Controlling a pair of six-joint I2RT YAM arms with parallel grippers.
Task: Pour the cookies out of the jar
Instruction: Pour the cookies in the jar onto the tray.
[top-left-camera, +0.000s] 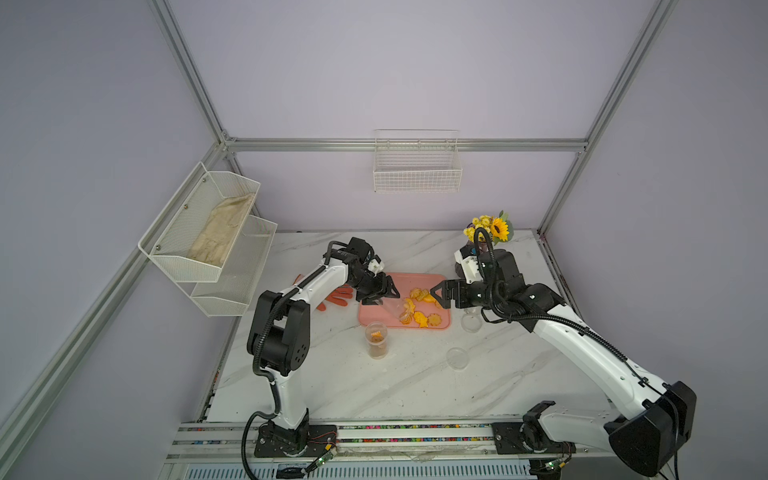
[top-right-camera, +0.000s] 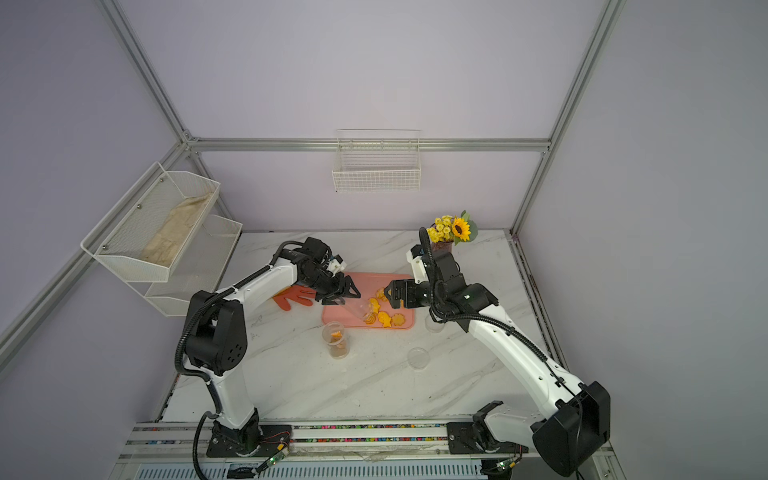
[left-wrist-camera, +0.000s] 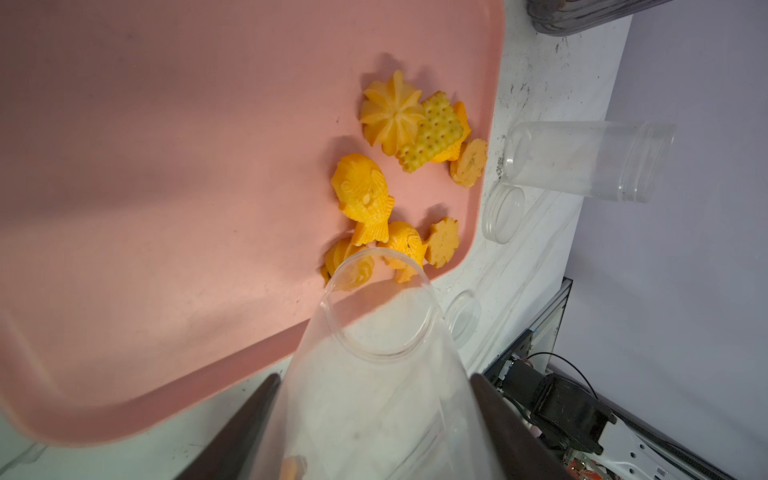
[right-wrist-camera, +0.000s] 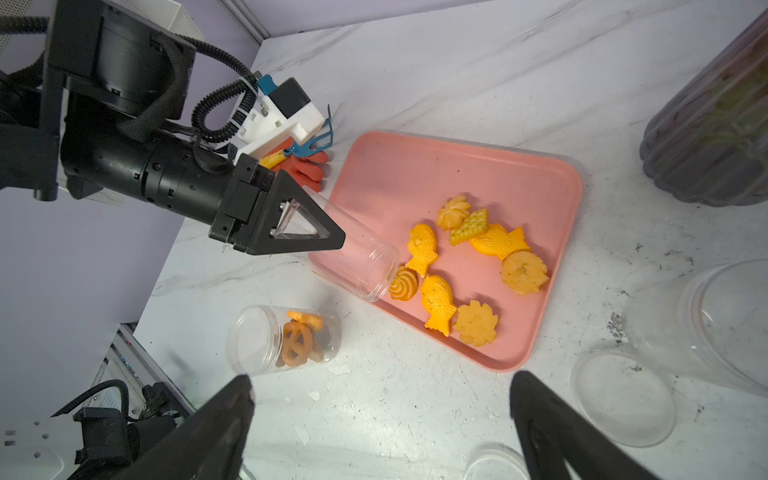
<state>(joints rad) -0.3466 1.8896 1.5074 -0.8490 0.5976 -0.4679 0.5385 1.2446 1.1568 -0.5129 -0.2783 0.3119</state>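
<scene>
My left gripper (top-left-camera: 380, 293) (top-right-camera: 343, 293) (left-wrist-camera: 376, 378) is shut on a clear jar (top-left-camera: 392, 307) (top-right-camera: 357, 309) (left-wrist-camera: 374, 332) (right-wrist-camera: 353, 257). The jar is tipped with its open mouth down over the near left part of the pink tray (top-left-camera: 415, 280) (top-right-camera: 374, 280) (left-wrist-camera: 166, 166) (right-wrist-camera: 415, 166). Several orange-yellow cookies (top-left-camera: 419, 307) (left-wrist-camera: 365, 195) (right-wrist-camera: 478, 249) lie loose on the tray, and a spiral one sits right at the jar's mouth. Just beyond the tray's right edge my right gripper (top-left-camera: 438, 293) (top-right-camera: 392, 295) (right-wrist-camera: 382, 378) hangs open, holding nothing.
A second clear jar (top-left-camera: 376, 338) (top-right-camera: 337, 338) (right-wrist-camera: 286, 338) with brownish biscuits stands in front of the tray. An empty clear jar (left-wrist-camera: 582, 162) (right-wrist-camera: 706, 324) and loose lids (top-left-camera: 457, 357) (right-wrist-camera: 623, 399) lie to the right. An orange glove (top-left-camera: 338, 297) lies left, a flower vase (top-left-camera: 492, 228) behind.
</scene>
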